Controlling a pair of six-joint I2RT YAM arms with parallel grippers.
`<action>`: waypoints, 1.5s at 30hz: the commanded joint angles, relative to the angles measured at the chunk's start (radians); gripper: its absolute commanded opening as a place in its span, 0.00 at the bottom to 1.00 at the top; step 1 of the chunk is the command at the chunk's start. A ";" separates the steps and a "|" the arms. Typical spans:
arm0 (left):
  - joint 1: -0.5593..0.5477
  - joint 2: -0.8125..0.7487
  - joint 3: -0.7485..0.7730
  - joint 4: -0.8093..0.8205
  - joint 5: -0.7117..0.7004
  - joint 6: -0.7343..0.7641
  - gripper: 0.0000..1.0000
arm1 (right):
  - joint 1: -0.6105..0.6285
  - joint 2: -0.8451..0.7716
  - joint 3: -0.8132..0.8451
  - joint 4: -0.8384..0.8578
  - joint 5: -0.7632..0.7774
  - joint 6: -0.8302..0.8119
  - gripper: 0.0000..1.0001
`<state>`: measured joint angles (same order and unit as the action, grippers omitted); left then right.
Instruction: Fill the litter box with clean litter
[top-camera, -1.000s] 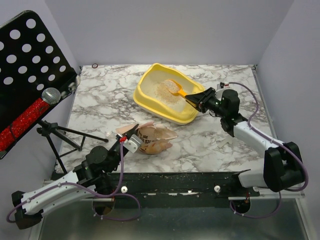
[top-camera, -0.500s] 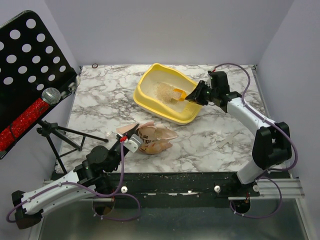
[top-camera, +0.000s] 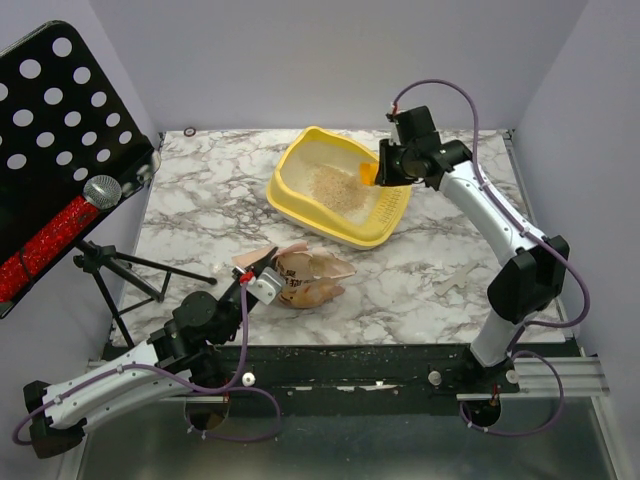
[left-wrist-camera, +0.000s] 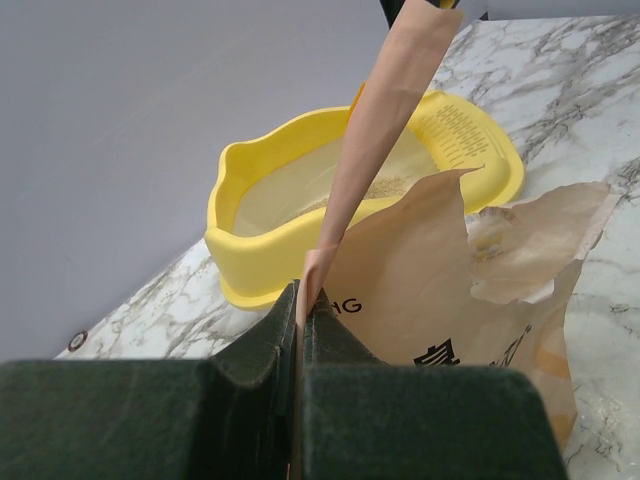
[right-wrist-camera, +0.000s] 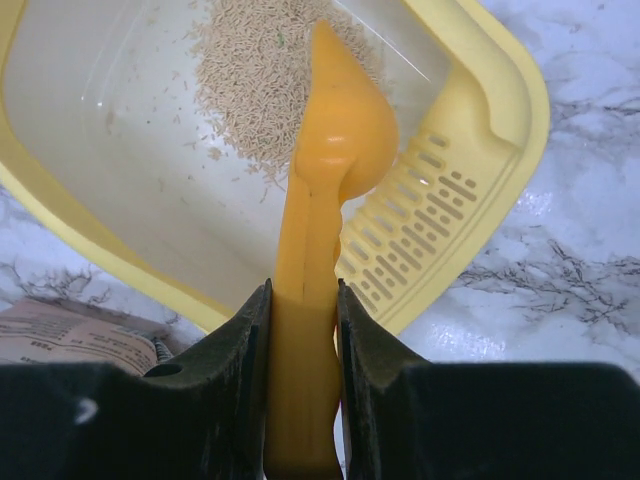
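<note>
You have the large pale-yellow plastic litter box (top-camera: 330, 228) in the upper middle of the top view, sitting on the grey-veined marble table (top-camera: 200, 220). Inside it, a loose heap of fine beige clean litter (top-camera: 330, 185) lies on the pale floor about mid-tray, with stray grains scattered around it.

Your right gripper (top-camera: 385, 168) hangs over the tray's slotted end at the right of the box. Its fingers are clamped on the handle of a small yellow-orange plastic scoop (right-wrist-camera: 340, 140). In the right wrist view the scoop's bowl points away from the fingers and overlaps the near edge of the heap.

The tray's long axis runs from upper left to lower right in the top view.

Below the tray, near the frame's centre, a crumpled tan printed paper bag (top-camera: 312, 278) is held upright. Your left gripper (left-wrist-camera: 300, 300) is pinched tight on a strip of its torn edge.
</note>
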<state>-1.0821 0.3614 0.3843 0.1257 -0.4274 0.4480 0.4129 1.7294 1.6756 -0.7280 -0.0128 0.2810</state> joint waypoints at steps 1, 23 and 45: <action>-0.004 -0.016 0.062 0.166 -0.027 0.001 0.00 | 0.079 0.061 0.142 -0.215 0.194 -0.120 0.00; -0.010 -0.016 0.071 0.144 -0.042 -0.023 0.00 | -0.169 -0.366 -0.295 0.186 0.456 -0.022 0.00; -0.010 -0.030 0.082 0.132 -0.037 -0.026 0.05 | -0.318 0.013 -0.332 0.305 0.297 -0.006 0.03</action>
<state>-1.0870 0.3649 0.3943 0.1131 -0.4530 0.4324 0.1070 1.7092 1.2999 -0.4202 0.3428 0.2619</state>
